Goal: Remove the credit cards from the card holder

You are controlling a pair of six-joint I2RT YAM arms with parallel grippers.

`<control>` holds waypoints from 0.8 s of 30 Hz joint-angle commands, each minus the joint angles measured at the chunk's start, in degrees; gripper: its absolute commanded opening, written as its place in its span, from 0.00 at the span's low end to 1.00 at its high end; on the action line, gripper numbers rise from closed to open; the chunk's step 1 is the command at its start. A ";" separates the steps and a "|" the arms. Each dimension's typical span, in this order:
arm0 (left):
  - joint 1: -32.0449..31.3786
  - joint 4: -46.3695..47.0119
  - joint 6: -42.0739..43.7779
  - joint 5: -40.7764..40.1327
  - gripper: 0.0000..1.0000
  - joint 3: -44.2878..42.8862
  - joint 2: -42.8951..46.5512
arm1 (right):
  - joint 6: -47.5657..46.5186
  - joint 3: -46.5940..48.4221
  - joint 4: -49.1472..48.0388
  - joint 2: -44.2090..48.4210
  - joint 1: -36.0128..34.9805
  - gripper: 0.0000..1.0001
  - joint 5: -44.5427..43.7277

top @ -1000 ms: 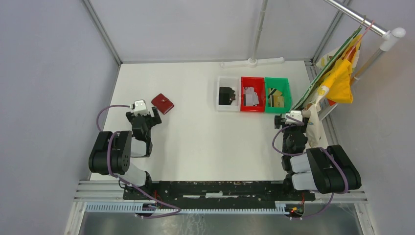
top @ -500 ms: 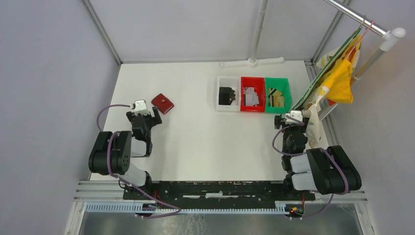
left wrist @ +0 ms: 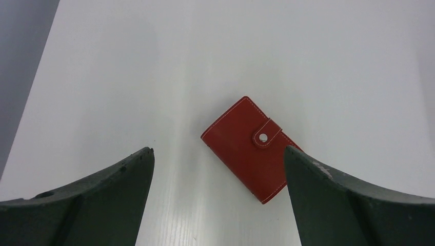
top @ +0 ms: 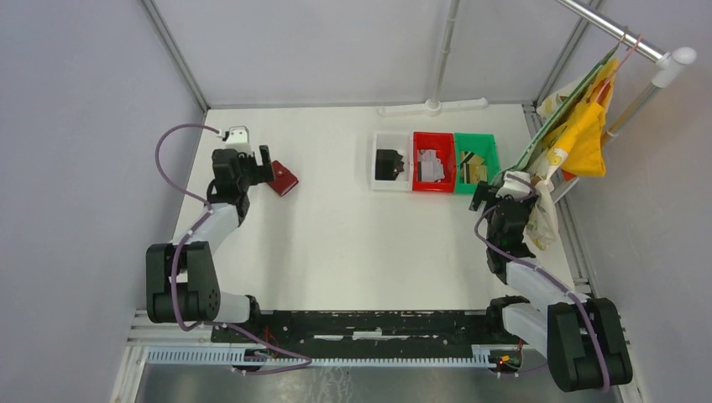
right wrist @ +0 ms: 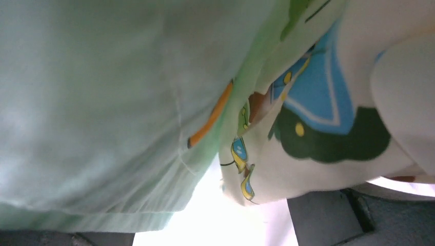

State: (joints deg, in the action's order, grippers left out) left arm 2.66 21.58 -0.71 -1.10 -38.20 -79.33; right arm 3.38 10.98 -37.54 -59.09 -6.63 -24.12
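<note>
Top external | left arm extended | left hand (top: 265, 170) apart, beside card holder (top: 283, 181)

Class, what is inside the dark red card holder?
Nothing inside shows: the card holder lies closed on the table, its strap snapped shut. Only its red cover is visible; any cards within are hidden.

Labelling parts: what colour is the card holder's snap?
Silver snap on the red card holder; left wrist view shows it best.
</note>
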 commanded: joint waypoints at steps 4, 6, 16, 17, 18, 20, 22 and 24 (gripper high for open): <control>2.29 -26.80 0.94 5.08 1.00 -18.02 -3.77 | 23.54 16.29 28.59 -4.42 1.65 0.98 10.27; 3.55 -29.23 -0.96 6.84 1.00 -20.36 -4.59 | 21.12 14.07 24.74 -3.59 0.56 0.98 15.52; 7.74 -37.49 -2.93 12.04 1.00 -25.00 -8.61 | 22.27 11.32 30.12 -3.88 -22.18 0.98 -7.29; 7.77 -37.59 -2.75 12.08 1.00 -24.73 -8.50 | 22.94 11.57 30.16 -4.33 -24.18 0.98 -7.69; 7.80 -37.58 -2.58 12.16 1.00 -24.47 -8.40 | 23.29 12.24 30.50 -5.14 -26.06 0.98 -8.14; 7.90 -38.00 -2.54 12.53 1.00 -24.17 -8.38 | 24.33 14.18 31.19 -7.09 -31.45 0.98 -10.32; 7.89 -38.54 -2.54 13.59 1.00 -23.99 -8.62 | 25.00 16.83 31.49 -10.06 -36.06 0.98 -11.91; 7.88 -38.93 -2.66 14.06 1.00 -23.82 -8.82 | 25.41 20.98 32.04 -13.73 -39.93 0.98 -12.76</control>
State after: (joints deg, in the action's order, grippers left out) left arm 10.28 -16.53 -2.09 10.22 -61.01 -88.33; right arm 26.44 24.58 -5.34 -68.20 -40.60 -31.88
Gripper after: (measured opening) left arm 0.994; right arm 0.979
